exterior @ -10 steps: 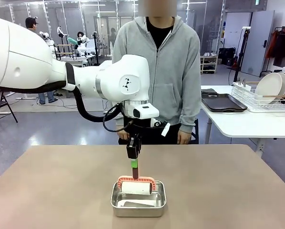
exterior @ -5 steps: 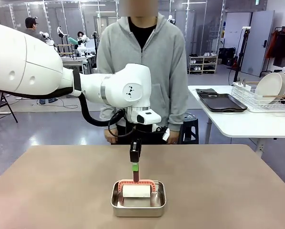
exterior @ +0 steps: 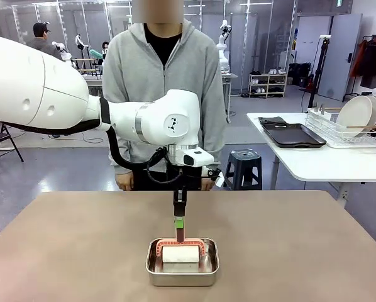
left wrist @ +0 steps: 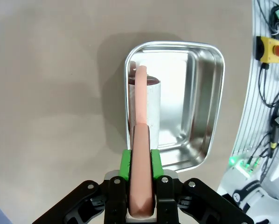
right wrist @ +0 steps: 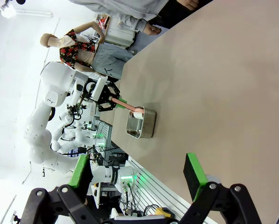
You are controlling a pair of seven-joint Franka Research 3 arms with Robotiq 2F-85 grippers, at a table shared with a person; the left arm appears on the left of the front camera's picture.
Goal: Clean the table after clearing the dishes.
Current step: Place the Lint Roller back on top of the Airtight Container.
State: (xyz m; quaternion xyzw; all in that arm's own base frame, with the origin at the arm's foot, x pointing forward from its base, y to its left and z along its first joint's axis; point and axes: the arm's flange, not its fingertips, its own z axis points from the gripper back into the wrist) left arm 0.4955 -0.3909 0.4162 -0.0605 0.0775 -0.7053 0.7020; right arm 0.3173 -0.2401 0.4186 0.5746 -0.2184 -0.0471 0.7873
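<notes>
- On your left, the left arm reaches in over the table [exterior: 62,245], and its left gripper [exterior: 179,221] points straight down above the metal pan.
- That gripper is clamped on the pink handle [left wrist: 141,168] of a roller [exterior: 180,253], green pads pressed to both sides of the handle.
- You can see the roller's white drum sitting inside a shiny metal pan [exterior: 183,270]; in the left wrist view it lies against the pan's left wall.
- A person [exterior: 163,82] in a grey hoodie stands just behind the table's far edge, directly beyond the arm.
- Farther right, a white side table [exterior: 314,163] holds a dark tray [exterior: 295,134] and a wire rack with a plate [exterior: 354,116].
- Your right gripper [right wrist: 139,179] hovers high over the table, fingers spread wide apart with nothing between them.
</notes>
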